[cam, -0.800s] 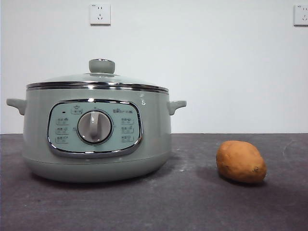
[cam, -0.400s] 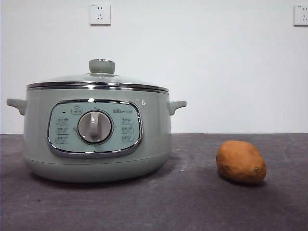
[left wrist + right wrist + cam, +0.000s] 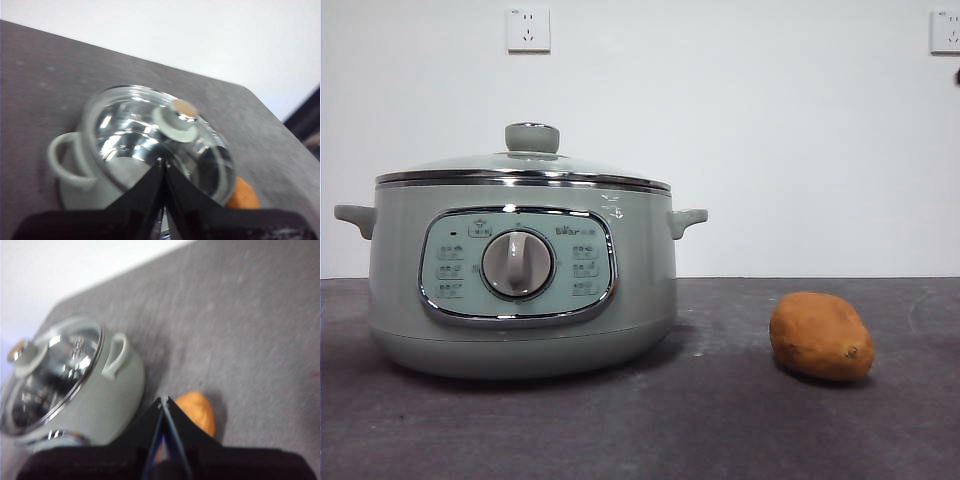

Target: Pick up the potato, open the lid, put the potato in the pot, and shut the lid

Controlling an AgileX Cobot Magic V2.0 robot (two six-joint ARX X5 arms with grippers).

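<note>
The pale green pot (image 3: 520,280) stands on the left of the dark table, and the glass lid (image 3: 525,165) with its green knob rests shut on it. The orange-brown potato (image 3: 820,336) lies on the table to the pot's right, apart from it. My left gripper (image 3: 163,165) is shut and empty, raised on the near side of the pot. My right gripper (image 3: 162,400) is shut and empty, raised on the near side of the potato (image 3: 197,412). In the front view only a small black tip (image 3: 957,75) shows at the right edge.
The dark grey table (image 3: 720,420) runs to a white wall with two sockets (image 3: 528,30). The pot's side handles (image 3: 688,220) stick out left and right. The table's far corner (image 3: 250,95) shows in the left wrist view.
A small black tip has come into the front view high at the right edge. The pot, lid and potato have not moved.
</note>
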